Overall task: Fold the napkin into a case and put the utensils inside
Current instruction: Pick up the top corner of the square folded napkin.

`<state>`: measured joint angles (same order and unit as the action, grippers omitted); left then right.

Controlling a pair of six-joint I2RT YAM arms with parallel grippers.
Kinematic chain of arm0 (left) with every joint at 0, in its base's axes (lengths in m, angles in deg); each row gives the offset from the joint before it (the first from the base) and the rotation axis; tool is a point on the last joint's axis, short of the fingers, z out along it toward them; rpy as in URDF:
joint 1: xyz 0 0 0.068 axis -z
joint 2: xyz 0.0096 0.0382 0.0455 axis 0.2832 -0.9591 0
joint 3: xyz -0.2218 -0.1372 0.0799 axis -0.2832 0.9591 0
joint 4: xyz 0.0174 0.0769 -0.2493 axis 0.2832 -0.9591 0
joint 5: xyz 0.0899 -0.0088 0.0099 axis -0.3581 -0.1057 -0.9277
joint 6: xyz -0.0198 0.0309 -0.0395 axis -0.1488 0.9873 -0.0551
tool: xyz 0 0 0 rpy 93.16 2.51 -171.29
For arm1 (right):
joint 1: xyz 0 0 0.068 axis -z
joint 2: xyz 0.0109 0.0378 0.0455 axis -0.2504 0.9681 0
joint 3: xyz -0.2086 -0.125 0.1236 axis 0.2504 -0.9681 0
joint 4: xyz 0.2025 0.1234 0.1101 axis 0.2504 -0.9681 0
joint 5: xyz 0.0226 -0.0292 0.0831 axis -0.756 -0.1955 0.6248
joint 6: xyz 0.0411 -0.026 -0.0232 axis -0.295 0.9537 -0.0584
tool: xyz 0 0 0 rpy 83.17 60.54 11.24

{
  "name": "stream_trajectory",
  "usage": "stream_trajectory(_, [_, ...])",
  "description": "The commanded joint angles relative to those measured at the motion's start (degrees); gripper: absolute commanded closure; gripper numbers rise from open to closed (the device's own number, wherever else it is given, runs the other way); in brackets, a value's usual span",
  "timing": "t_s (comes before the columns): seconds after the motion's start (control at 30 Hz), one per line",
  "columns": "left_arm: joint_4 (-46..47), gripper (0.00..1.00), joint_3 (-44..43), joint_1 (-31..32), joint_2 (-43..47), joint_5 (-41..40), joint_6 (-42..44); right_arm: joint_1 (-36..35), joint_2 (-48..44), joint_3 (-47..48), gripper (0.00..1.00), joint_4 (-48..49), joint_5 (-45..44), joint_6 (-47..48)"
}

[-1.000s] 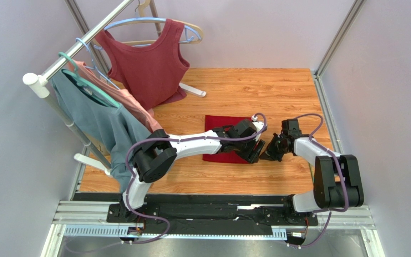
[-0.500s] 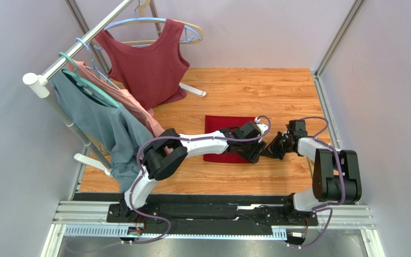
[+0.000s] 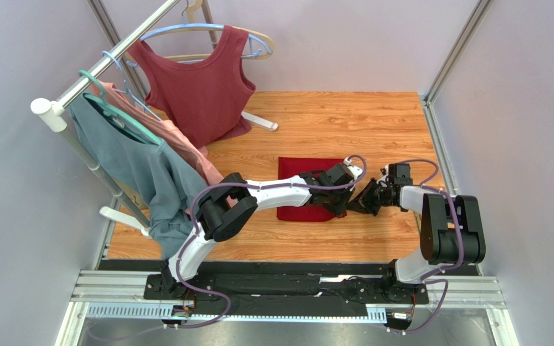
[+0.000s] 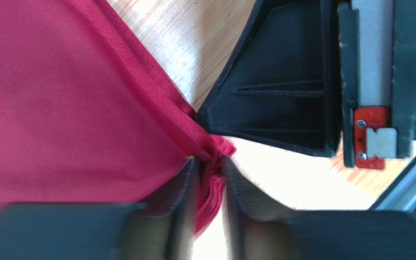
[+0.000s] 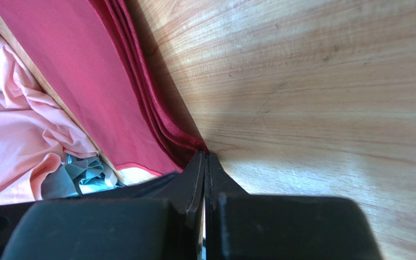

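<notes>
The napkin (image 3: 304, 189) lies flat near the middle of the table (image 3: 330, 122). It is folded into a crimson rectangle with straight edges. Seen close from the left wrist, the napkin (image 4: 69, 108) is a thin, faintly glossy weave. It is smooth over most of its face and gathers into tight creases toward one corner. From the right wrist, the napkin (image 5: 69, 70) shows several stacked layers along its edge, which run as narrow parallel ridges.

The left pincer (image 3: 340, 206) is at the napkin's near corner on the right arm's side. The left pincer (image 4: 210, 168) pinches the bunched tip of that corner between its dark fingers (image 4: 186, 189). The right pincer (image 3: 354, 205) comes at the same corner from the other side. Its matt black, ribbed plastic body (image 4: 280, 97) narrows to a point just beside the cloth. The right pincer (image 5: 205, 165) is pressed together with nothing visible between its fingers. Its tip sits on the wood at the napkin's corner.

The table is pale orange wood-grain board with a slight sheen. Beyond the napkin, a duller maroon ribbed top (image 3: 200, 86) hangs from a hanger on a metal rail (image 3: 106, 61), beside pink (image 3: 179, 140) and teal (image 3: 139, 169) garments.
</notes>
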<state>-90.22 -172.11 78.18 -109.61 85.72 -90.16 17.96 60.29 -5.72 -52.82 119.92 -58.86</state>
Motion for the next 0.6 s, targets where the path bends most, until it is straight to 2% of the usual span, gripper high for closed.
stream_trajectory(0.0, [-3.24, 0.84, -1.35, 0.4, -1.98, -0.34, -0.23, -0.04, -0.75, -2.57, 1.0, -1.33, -2.75, 0.41])
stream_trajectory(0.1, [-3.42, 0.91, -2.05, 0.4, -0.67, -0.6, -0.32, -0.04, -2.07, -3.98, 1.0, -2.13, -2.93, 0.58])
stream_trajectory(0.2, [-3.95, 0.92, -3.1, 0.32, -0.22, 0.19, -0.49, -0.04, -3.21, -4.51, 1.0, -2.39, -3.02, 0.58])
stream_trajectory(0.27, [-4.65, 0.85, -3.72, 0.23, 0.13, 1.59, -0.67, -0.04, -3.74, -4.34, 1.0, -3.09, -3.37, 0.76])
stream_trajectory(0.33, [-4.91, 0.71, -2.85, 0.23, 1.52, 2.29, -0.49, -0.04, -4.62, -3.11, 1.0, -5.01, -3.89, 1.64])
stream_trajectory(0.43, [-3.87, 0.59, -0.22, 0.14, 4.52, 2.82, -0.05, 0.05, -6.63, -1.96, 1.0, -7.65, -6.26, 2.69])
stream_trajectory(0.47, [-3.6, 0.58, 0.23, 0.23, 5.13, 3.17, 0.12, 0.05, -7.16, -1.53, 1.0, -8.19, -6.96, 2.78])
stream_trajectory(0.5, [-3.42, 0.51, 0.58, 0.23, 5.92, 4.13, 0.3, 0.05, -7.6, -1.26, 1.0, -8.71, -7.49, 2.87])
stream_trajectory(0.57, [-3.42, 0.51, 0.85, 0.23, 6.19, 4.84, 0.3, 0.14, -8.66, -1.0, 1.0, -9.86, -8.46, 3.05])
